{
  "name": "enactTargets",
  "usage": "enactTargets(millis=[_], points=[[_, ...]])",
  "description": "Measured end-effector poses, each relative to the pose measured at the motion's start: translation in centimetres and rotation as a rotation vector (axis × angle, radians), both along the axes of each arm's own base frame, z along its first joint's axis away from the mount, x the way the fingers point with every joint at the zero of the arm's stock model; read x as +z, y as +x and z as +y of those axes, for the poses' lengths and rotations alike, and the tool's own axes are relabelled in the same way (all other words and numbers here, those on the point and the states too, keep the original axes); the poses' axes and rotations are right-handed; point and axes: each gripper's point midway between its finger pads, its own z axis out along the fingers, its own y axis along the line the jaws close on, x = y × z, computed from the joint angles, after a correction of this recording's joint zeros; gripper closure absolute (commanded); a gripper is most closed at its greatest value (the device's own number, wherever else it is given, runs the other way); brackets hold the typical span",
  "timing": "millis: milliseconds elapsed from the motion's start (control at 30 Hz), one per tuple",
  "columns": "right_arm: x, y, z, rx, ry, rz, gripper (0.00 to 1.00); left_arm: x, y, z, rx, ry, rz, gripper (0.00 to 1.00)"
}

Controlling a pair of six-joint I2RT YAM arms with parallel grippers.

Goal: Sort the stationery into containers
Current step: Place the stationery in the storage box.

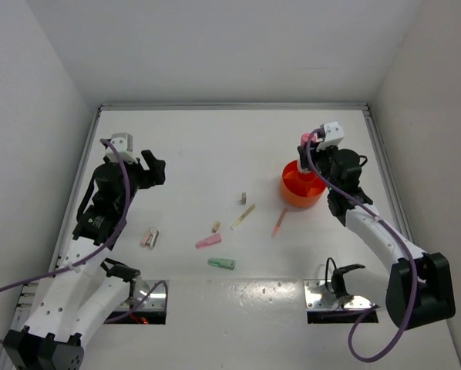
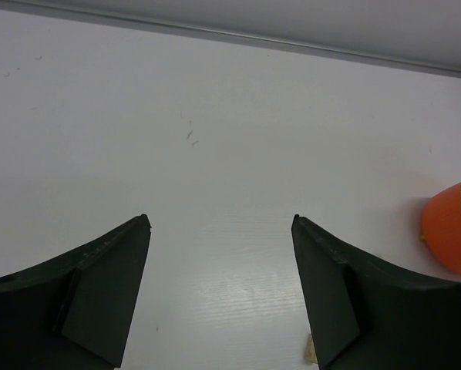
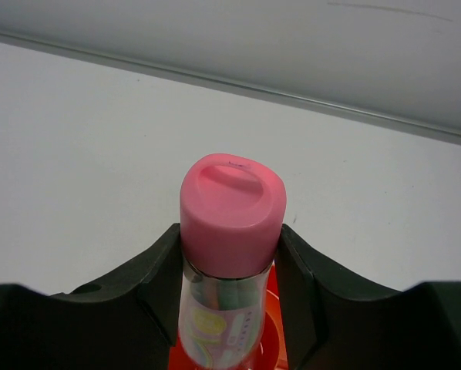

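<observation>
White tabletop, walled in white, is seen from the top camera. The round bright-orange plastic cup [image 1: 301,187] stands on its right half. The right gripper [image 1: 315,151] is poised over the cup's far rim and is clamped on the pink-capped clear tube [image 1: 308,139]. From this view the tube's lower end cannot be made out. Close to the cup's front-left edge lies the thin pink stick [image 1: 280,222]; further left lie the thin yellow stick [image 1: 243,216], the pink stubby marker [image 1: 208,242] and the green stubby marker [image 1: 221,264]. The left gripper [image 1: 155,169] hangs far to the cup's left, so the right arm is judged much the nearer.

From the left wrist, the jaws are seen spread wide with nothing between them. Only a slice of the cup [image 2: 452,237] shows, cut off by the frame's right edge.

From the right wrist, the tube [image 3: 232,223] is shown pinched at its neck between both fingers. Its long axis stands roughly upright, cap uppermost. Orange shows directly beneath it, so the drop is judged to turn on that vertical alignment. The cup's dividers are partly hidden by fingers and tube, and which compartment lies below cannot be told.
</observation>
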Motion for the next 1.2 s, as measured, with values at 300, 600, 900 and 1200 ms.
enactTargets(millis=[300,600,900,1200], points=[[-1.3,0.5,-1.3,0.0,0.017,0.013,1.0,0.0,0.0,-0.1,-0.004,-0.001,0.001,0.2],[-3.2,0.0,-1.9,0.013,0.024,0.056,1.0,0.0,0.0,-0.1,-0.004,-0.001,0.0,0.2],[-5.4,-0.5,-1.3,0.065,0.035,0.094,1.0,0.0,0.0,-0.1,-0.004,-0.001,0.0,0.2],[-6.4,-0.5,-1.2,0.087,0.033,0.112,0.85,0.0,0.0,-0.1,-0.004,-0.001,0.0,0.2]])
